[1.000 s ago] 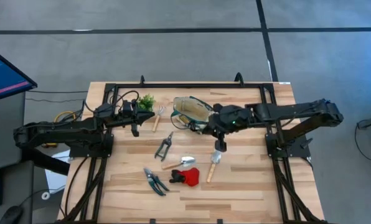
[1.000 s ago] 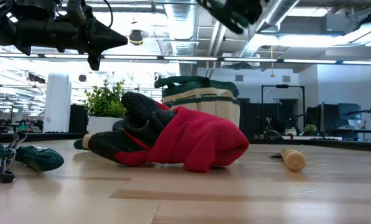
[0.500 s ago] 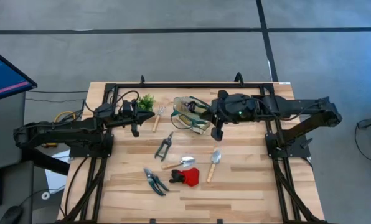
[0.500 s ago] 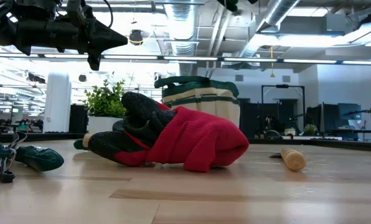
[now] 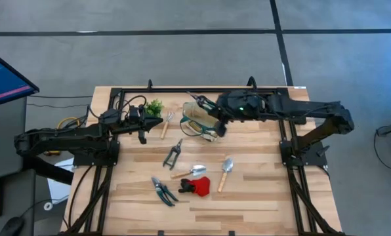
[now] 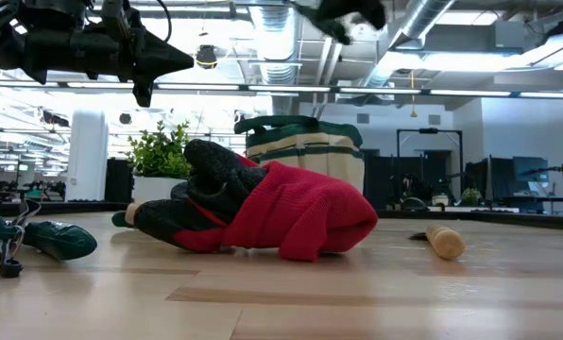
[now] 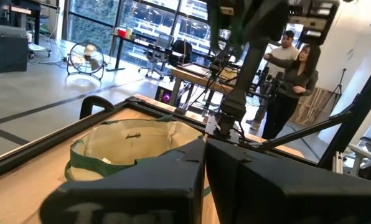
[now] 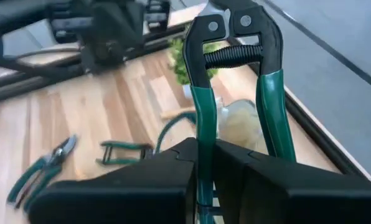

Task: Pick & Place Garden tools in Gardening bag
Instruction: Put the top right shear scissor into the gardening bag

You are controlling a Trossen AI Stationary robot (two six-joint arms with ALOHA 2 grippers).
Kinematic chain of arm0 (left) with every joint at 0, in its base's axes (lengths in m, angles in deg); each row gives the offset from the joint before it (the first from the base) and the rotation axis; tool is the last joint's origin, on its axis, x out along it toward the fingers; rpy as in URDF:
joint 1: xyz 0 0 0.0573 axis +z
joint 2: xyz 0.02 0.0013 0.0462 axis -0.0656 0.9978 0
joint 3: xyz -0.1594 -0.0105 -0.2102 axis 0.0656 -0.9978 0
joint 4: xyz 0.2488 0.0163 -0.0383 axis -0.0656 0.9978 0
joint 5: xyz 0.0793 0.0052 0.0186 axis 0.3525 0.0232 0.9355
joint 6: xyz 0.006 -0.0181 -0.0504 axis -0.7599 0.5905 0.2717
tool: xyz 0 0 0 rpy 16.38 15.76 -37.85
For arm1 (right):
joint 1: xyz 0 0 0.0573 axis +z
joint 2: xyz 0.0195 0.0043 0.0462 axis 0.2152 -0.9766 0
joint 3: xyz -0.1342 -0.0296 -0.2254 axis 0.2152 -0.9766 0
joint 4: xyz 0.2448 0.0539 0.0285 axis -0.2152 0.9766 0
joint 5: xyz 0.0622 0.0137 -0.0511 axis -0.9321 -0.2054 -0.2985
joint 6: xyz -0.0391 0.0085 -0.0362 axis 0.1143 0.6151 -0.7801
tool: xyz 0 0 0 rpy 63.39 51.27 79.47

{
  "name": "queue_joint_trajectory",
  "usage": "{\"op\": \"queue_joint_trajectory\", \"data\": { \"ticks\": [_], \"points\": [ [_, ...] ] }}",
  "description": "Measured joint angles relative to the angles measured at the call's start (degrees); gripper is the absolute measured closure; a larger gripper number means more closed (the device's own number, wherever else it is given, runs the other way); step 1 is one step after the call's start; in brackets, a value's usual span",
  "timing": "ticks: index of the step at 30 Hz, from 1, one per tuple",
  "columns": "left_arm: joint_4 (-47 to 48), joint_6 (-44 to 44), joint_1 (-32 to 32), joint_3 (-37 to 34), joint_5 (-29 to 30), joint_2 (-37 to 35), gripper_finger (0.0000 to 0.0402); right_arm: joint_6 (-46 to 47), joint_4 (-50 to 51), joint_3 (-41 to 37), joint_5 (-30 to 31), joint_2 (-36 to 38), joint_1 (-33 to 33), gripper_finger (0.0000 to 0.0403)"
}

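One pair of green-handled shears (image 8: 235, 93) sits clamped in the right end effector (image 8: 204, 155) over the gardening bag (image 5: 197, 118), so it should centre above the opening before releasing.

Open-plan lab, exposed ceiling ducts (image 6: 291, 38), desks, floor fan (image 7: 86, 59)

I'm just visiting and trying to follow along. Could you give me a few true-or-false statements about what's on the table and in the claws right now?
1. The right claw is shut on green-handled shears. True.
2. The red glove is already in the gardening bag. False: it lies on the table.
3. The right claw is above the bag. True.
4. The left claw holds a trowel. False: it is shut on nothing, waiting near the potted plant.
5. No tools remain on the table. False: several do.
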Motion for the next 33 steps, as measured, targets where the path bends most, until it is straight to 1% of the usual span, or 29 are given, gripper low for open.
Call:
{"op": "queue_joint_trajectory", "data": {
  "ticks": [1,3,9,21,25,31,33],
  "points": [
    [0.0,0.0,0.0,0.0,0.0,0.0,0.0399,0.2,-0.6,0.1,-0.1,-0.7,-0.3,0.0384],
    [0.0,0.0,0.0,0.0,0.0,0.0,0.0399,0.3,1.8,-0.2,-0.3,-2.2,-1.4,0.0384],
    [0.3,-0.1,0.0,0.0,0.0,0.4,0.0399,0.9,1.0,-0.1,-2.0,-6.9,-4.4,0.0383],
    [-0.1,-0.2,0.1,0.0,0.0,1.2,0.0399,4.9,-0.4,-0.1,-9.3,-14.6,-9.4,0.0384],
    [-0.1,-0.2,0.1,0.0,0.0,1.2,0.0399,5.8,-0.5,-0.1,-10.8,-16.0,-10.1,0.0384],
    [0.0,-0.2,0.1,0.0,0.0,1.2,0.0399,6.0,-0.1,0.0,-10.8,-17.2,-10.5,0.0385],
    [0.0,-0.2,0.1,0.0,0.0,1.2,0.0399,6.3,2.5,-0.2,-10.8,-17.2,-10.9,0.0385]
  ]
}}
